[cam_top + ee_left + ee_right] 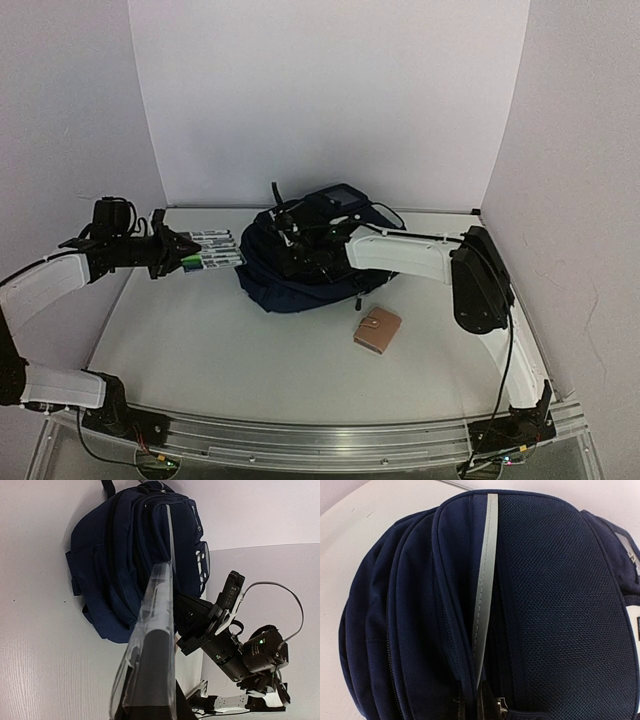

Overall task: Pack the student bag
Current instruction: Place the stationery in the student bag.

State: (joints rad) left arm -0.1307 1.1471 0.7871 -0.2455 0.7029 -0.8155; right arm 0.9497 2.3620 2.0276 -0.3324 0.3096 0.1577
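The student bag [272, 285], a large navy-blue fabric backpack with thin white reflective stripes, lies at the middle of the white table [200, 340], towards the back wall. The left gripper [183, 250] is clenched on one end of a flat clear plastic pack of markers [212, 250], which it holds level above the table with the free end just beside the bag's left flank. The right gripper [298, 250] is pressed against the top of the bag with its jaws closed. A small metal zipper pull [499, 709] sits at the bottom edge of the right wrist view, but whether it is pinched cannot be told. A small tan leather wallet [377, 330] lies on the table near the bag's front right. No compartment shows a wide opening, so the likely step is opening a zipper. Hazards: a pinch on fabric rather than the pull will slip or drag the unanchored bag across the table. The pack, gripped at one end only, may pivot or snag on a narrow opening. The two arms work close together, so a hurried insertion risks contact.
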